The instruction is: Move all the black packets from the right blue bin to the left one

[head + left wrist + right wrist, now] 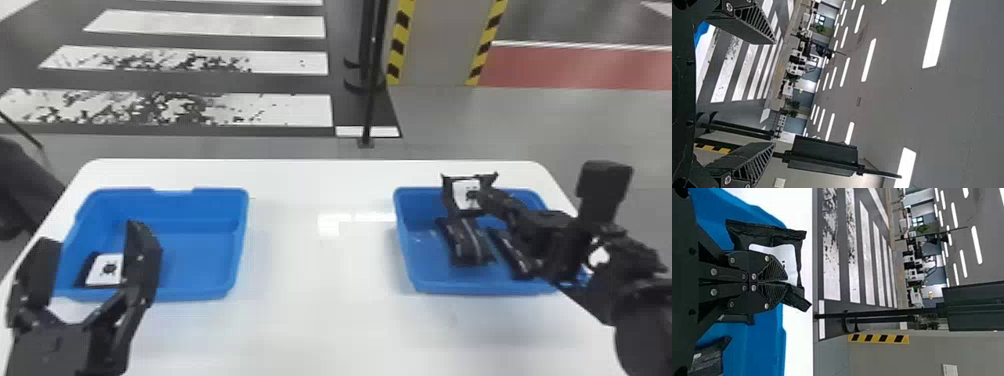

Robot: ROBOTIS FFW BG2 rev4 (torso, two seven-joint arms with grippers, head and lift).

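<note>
Black packet (458, 192), with ribbed edge and white label, is pinched in the right gripper (473, 196) above the right blue bin (450, 287), where other packets (465, 245) lie. Left gripper (92, 234), wide apart, partly blocks left blue bin (200, 294) and its labelled packet (102, 270).

Two blue bins sit well apart on the white table (315, 310). By the left blue bin (200, 245), where a white-labelled black packet (102, 270) lies, the left gripper (92, 233) stands with fingers spread. Above the right blue bin (422, 270), the right gripper (478, 196) grips a raised packet (459, 192); two other black packets (467, 242) lie inside.
</note>
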